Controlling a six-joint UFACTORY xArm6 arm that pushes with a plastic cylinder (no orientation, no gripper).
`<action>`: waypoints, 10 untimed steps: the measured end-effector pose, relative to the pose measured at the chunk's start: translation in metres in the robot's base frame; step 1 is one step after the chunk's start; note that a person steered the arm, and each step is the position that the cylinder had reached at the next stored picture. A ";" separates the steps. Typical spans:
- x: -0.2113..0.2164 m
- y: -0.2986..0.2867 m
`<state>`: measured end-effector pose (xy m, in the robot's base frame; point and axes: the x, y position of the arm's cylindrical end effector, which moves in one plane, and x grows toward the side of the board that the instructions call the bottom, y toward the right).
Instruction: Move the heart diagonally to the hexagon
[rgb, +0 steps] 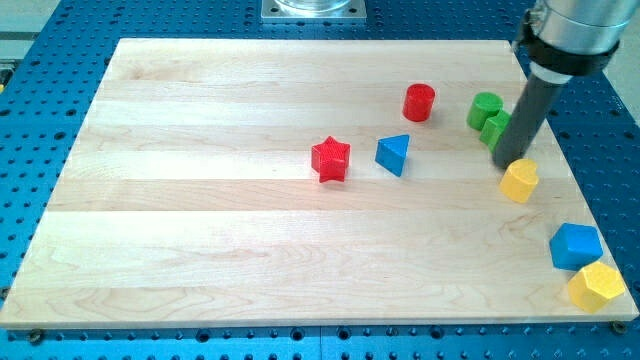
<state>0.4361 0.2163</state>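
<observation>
No text, label, brand, number or sign can be read anywhere in the view.

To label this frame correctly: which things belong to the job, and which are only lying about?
Job: my tip, at the upper left of the yellow heart; yellow hexagon.
Lying about: red star, blue triangle, red cylinder, two green blocks, blue block.

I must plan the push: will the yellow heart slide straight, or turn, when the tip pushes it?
The yellow heart looks squat and flat-bottomed, so it probably slides, not tips. Its lobed outline may make it turn. My tip meets its upper-left edge, probably off centre, so some rotation seems likely.
</observation>
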 end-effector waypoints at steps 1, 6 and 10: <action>0.039 -0.038; 0.031 -0.038; 0.010 0.004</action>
<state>0.4462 0.2199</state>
